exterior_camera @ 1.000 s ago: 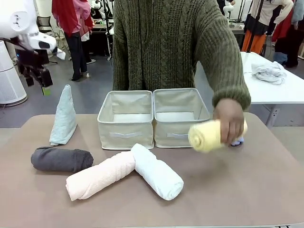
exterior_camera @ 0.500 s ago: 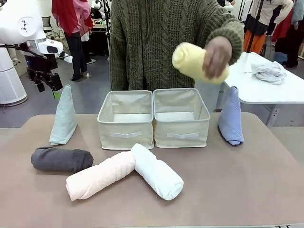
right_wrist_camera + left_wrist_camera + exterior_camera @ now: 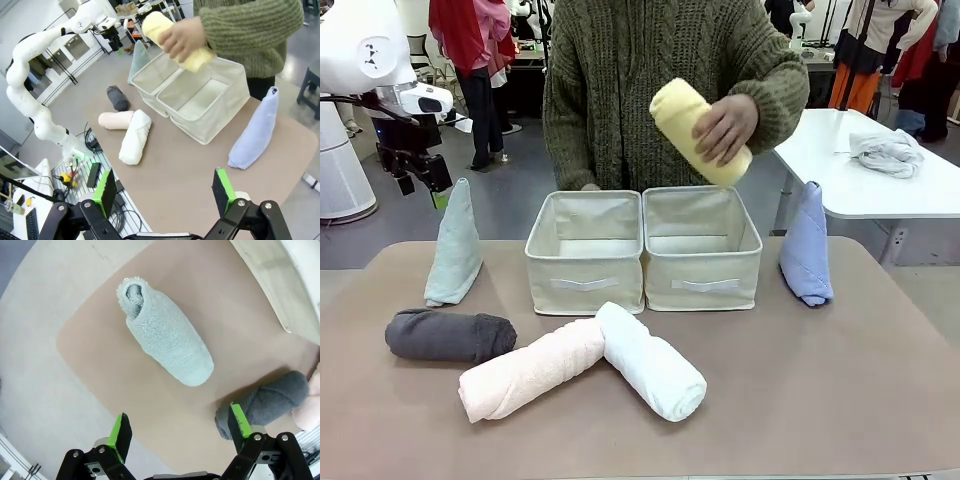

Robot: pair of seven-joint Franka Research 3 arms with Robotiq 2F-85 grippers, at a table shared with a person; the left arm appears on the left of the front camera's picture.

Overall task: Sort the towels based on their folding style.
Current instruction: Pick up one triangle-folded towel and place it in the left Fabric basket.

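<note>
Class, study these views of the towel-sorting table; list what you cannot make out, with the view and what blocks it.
Front view: middle of the yellow towel, covered by the person's hand.
Left wrist view: one end of the dark grey towel, behind a finger of the left end effector; the pink towel, cut by the right edge.
Front view: much of the floor of the left bin, behind its front wall.

yellow roll (image 3: 678, 112) aloft; grey (image 3: 450, 337), pink (image 3: 530, 370), white rolls (image 3: 650, 362) lying; teal (image 3: 453, 245), blue (image 3: 807, 245) seemingly upright
</note>
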